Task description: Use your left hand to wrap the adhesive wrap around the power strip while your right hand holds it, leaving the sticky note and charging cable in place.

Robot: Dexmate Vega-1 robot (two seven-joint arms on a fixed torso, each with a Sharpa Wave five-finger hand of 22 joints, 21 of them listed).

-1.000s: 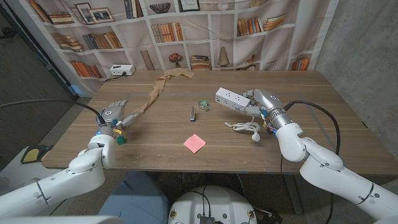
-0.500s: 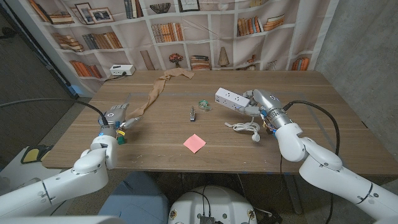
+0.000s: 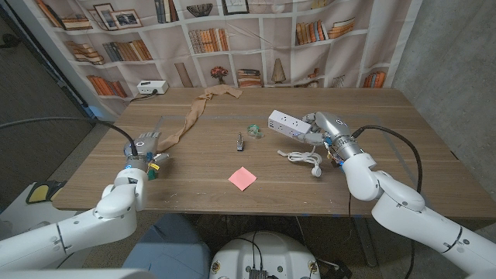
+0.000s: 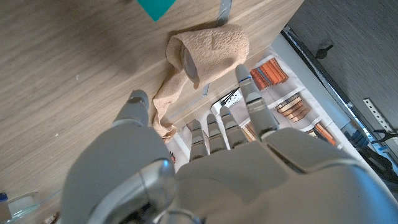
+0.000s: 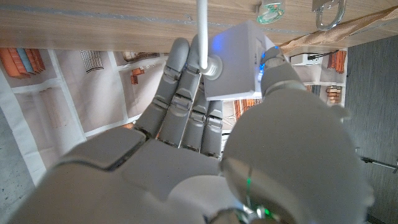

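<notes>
So right hand [image 3: 320,126] has the power strip [image 3: 290,122] gripped by one end, fingers and thumb clamped around the end where the white cord comes out, and in the right wrist view [image 5: 233,59] you can see the block wedged between the fingers [image 5: 186,93] and thumb with a blue glow on its face. The strip sits toward the far right part of the surface [image 3: 201,174], sticking out to the left of the hand. Its white charging cable [image 3: 304,158] is bunched up on the wood just nearer me than the strip. Left hand [image 3: 144,144] is over by the left edge, fingers spread and nothing in it; the rolled end of the tan adhesive wrap [image 3: 188,118] lies right at its fingertips, see the left wrist view [image 4: 208,50]. I can't tell if it's touching. The wrap trails off toward the far edge. Pink sticky note [image 3: 242,178] is near the front edge, around the middle, well apart from both hands.
</notes>
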